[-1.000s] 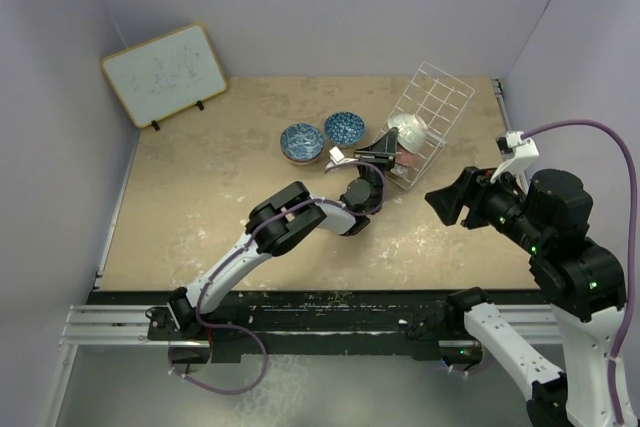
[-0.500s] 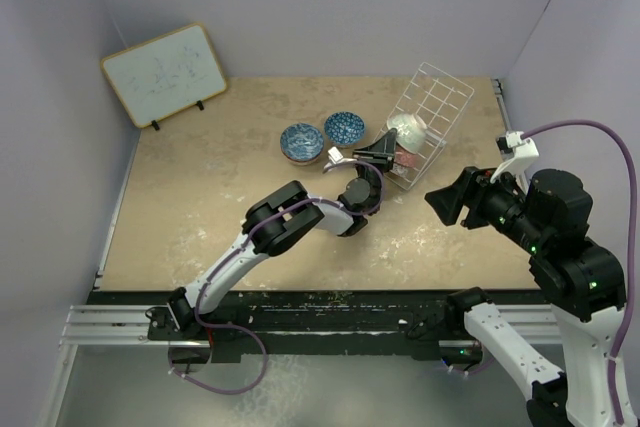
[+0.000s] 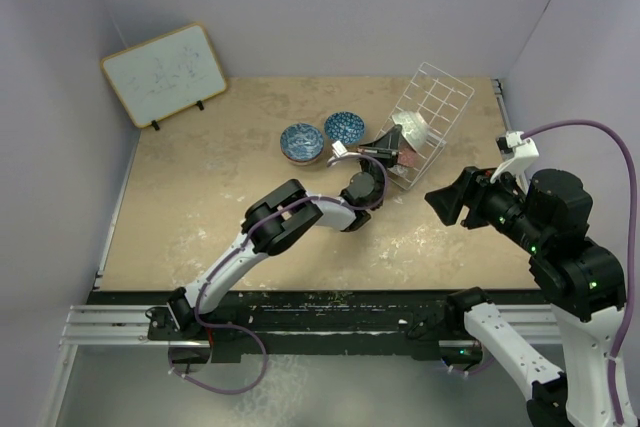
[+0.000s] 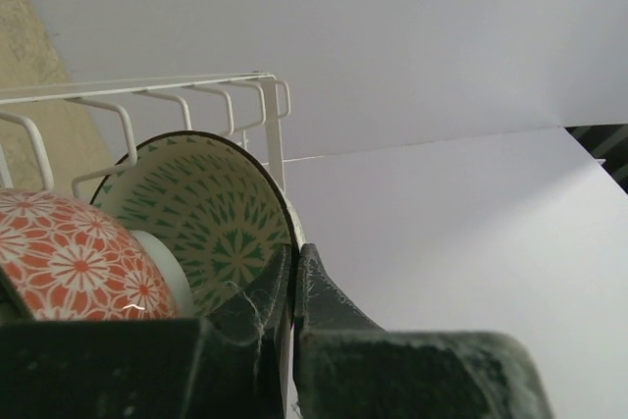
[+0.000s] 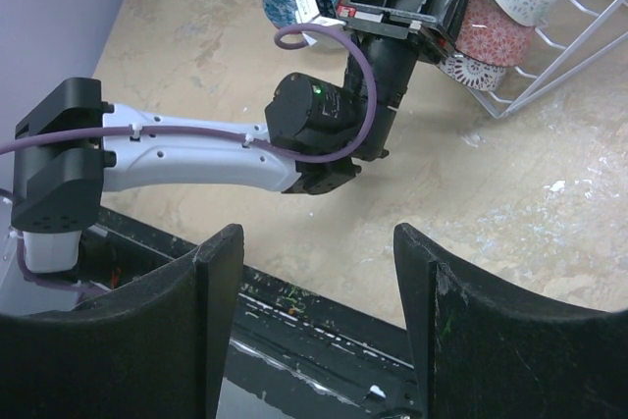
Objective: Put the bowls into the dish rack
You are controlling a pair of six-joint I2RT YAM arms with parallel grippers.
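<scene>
My left gripper [image 3: 390,147] is shut on the rim of a white bowl with a green pattern [image 4: 211,228] and holds it tilted inside the white wire dish rack [image 3: 432,112]. The rim sits between the fingertips [image 4: 319,287]. An orange-flowered bowl [image 4: 69,262] leans in the rack right beside it, and a greyish patterned bowl [image 5: 469,71] lies below that one. Two blue bowls [image 3: 301,142] [image 3: 344,128] sit on the table left of the rack. My right gripper [image 3: 447,202] is open and empty, hovering near the rack's front right.
A framed whiteboard [image 3: 164,73] leans at the back left. The left arm [image 3: 285,222] stretches diagonally across the table's middle. The black rail [image 3: 300,322] runs along the near edge. Grey walls close in both sides.
My left gripper has moved the held bowl slightly farther right into the rack and turned a little. The right arm has not moved.
</scene>
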